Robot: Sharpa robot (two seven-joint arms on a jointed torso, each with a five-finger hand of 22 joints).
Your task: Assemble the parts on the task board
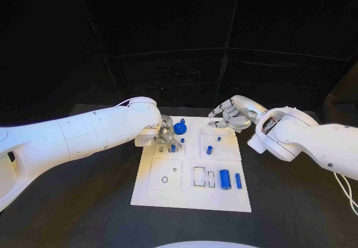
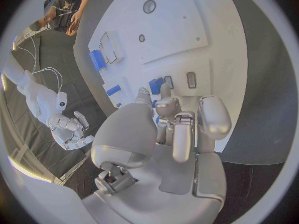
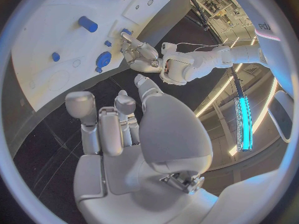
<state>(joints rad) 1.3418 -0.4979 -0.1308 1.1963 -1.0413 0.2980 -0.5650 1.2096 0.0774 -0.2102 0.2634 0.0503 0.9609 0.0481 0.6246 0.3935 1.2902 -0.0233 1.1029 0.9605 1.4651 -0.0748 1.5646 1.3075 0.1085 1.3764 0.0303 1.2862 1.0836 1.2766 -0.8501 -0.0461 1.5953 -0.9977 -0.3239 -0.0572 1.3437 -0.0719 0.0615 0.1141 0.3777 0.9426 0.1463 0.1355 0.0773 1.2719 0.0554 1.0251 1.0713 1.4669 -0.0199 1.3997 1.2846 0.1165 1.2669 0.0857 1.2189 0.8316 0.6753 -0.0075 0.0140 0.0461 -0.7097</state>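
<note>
1. Now, your left robot hand (image 1: 165,135) pinches a blue part (image 2: 156,85) at the board's (image 1: 187,199) far-left slots; seat it straight.
2. Keep the right robot hand (image 1: 233,116), empty, fingers loosely curled, clear at the far edge.

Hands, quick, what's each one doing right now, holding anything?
Left hand: fingers on a small blue part at the task board; a firm hold cannot be told.
Right hand: holds nothing, fingers loosely curled.

Both arms wore smooth, rounded white shells. The left hand (image 1: 165,133) and right hand (image 1: 233,114) were silver metal with pale fingertip pads (image 2: 214,115). A thin white cable (image 1: 346,191) trailed by the right arm.
</note>
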